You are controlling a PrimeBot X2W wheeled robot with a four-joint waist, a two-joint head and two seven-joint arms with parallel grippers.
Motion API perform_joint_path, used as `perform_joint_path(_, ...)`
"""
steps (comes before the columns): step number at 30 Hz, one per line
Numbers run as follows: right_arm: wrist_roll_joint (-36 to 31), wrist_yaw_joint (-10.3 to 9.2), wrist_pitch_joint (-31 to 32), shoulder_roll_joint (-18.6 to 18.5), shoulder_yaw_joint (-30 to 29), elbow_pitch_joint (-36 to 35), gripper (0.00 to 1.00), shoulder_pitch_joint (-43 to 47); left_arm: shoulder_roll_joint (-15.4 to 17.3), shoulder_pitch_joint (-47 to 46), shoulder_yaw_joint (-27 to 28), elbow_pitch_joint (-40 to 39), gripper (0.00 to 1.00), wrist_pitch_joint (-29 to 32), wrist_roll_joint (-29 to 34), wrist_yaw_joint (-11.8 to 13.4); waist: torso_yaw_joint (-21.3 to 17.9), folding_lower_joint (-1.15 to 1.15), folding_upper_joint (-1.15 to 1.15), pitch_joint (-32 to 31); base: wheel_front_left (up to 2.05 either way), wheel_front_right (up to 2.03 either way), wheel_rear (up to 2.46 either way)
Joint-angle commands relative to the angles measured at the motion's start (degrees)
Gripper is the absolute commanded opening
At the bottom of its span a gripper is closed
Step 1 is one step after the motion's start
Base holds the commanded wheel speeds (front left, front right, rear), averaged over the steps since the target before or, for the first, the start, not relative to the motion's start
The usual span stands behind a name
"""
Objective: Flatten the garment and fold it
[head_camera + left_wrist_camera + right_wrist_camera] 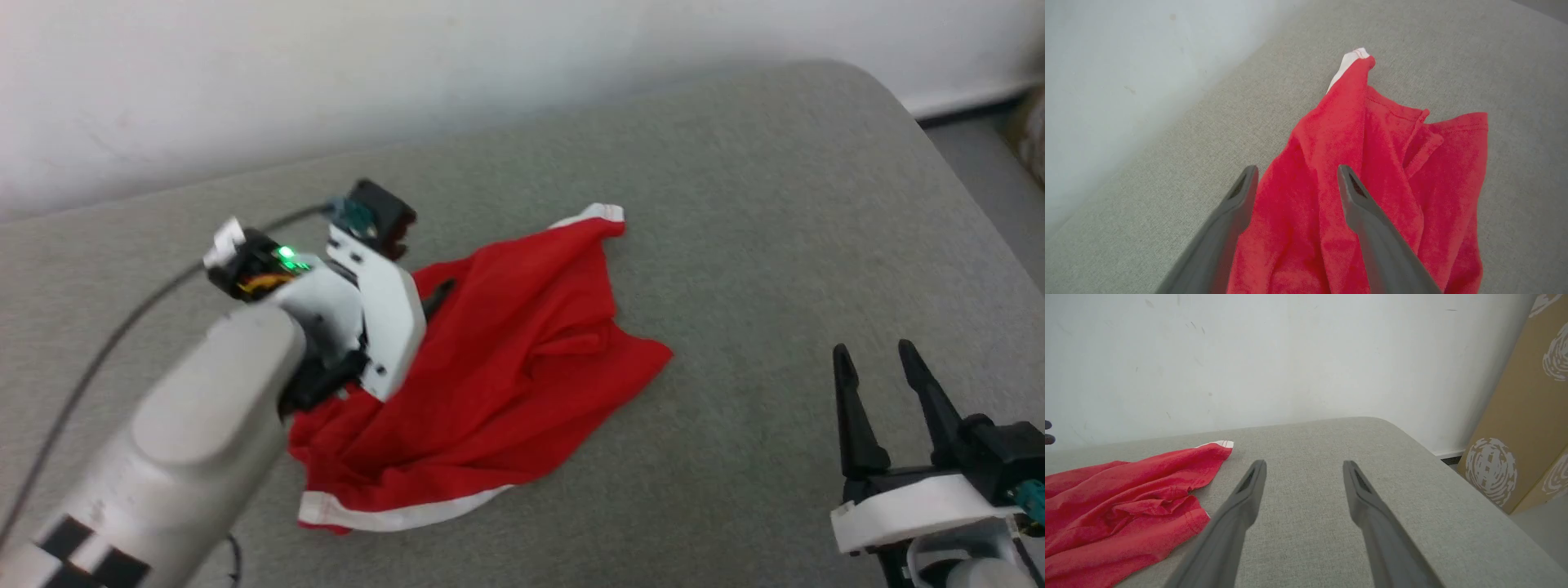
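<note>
Shorts (506, 367): crumpled red heap lying mid-cushion (775, 204), not yet flattened.
Near hem (392, 514): white trim at the closest edge; probably a good edge to pull toward the robot.
Right gripper (873, 351): jaws wide, empty, well apart from the cloth, off to its right.
Left gripper (1297, 169): jaws wide, empty, poised over the heap; whether it touches, cannot tell.
Far corner (600, 214): white-tipped point; pinch one layer here and draw it outward slowly to spread the cloth.
</note>
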Motion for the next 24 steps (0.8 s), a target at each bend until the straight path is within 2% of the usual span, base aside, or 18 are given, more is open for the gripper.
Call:
perform_joint_path(1, 1.07, -0.12, -0.79, 0.25, 0.61, 0.96, 1.0, -1.05, 1.8, -2.77, -2.16, 1.48, 1.0, 2.41, -2.88, -0.35, -6.27, -0.01, -0.01, 6.16, 0.0, 0.0, 0.0)
perform_joint_path(6, 2.94, -0.12, -2.44, 0.26, 2.08, 4.11, 1.0, -2.56, 6.49, -10.04, -9.54, 6.44, 1.0, 7.88, -7.85, -0.35, -9.71, -0.01, -0.01, 8.93, 0.0, 0.0, 0.0)
perform_joint_path(16, 4.98, -0.12, -4.26, 0.27, 4.01, 8.11, 1.0, -4.06, 10.29, -14.93, -18.59, 14.21, 1.0, 14.21, -15.01, -0.36, -13.3, -0.01, -0.01, 12.1, 0.0, 0.0, 0.0)
perform_joint_path(17, 5.11, -0.12, -4.35, 0.27, 4.01, 8.37, 1.0, -4.1, 10.48, -14.97, -18.9, 14.47, 0.53, 14.6, -16.29, -0.36, -13.33, -0.01, -0.01, 12.23, 0.0, 0.0, 0.0)
perform_joint_path(18, 5.21, -0.12, -4.42, 0.27, 4.02, 8.61, 1.0, -4.15, 10.69, -15.18, -18.99, 14.61, 0.21, 14.38, -17.25, -0.36, -13.33, -0.01, -0.01, 12.36, 0.0, 0.0, 0.0)
perform_joint_path(19, 5.25, -0.12, -4.48, 0.27, 4.03, 8.84, 1.0, -4.21, 10.92, -15.5, -18.9, 14.85, 0.0, 13.65, -17.84, -0.36, -13.29, -0.01, -0.01, 12.41, 0.0, 0.0, 0.0)
perform_joint_path(24, 4.52, -0.12, -4.62, 0.28, 3.81, 9.82, 1.0, -4.44, 10.73, -18.17, -16.4, 18.51, 0.0, 6.47, -17.08, 0.96, -12.21, -0.01, -0.01, 11.32, 0.0, 0.0, 0.0)
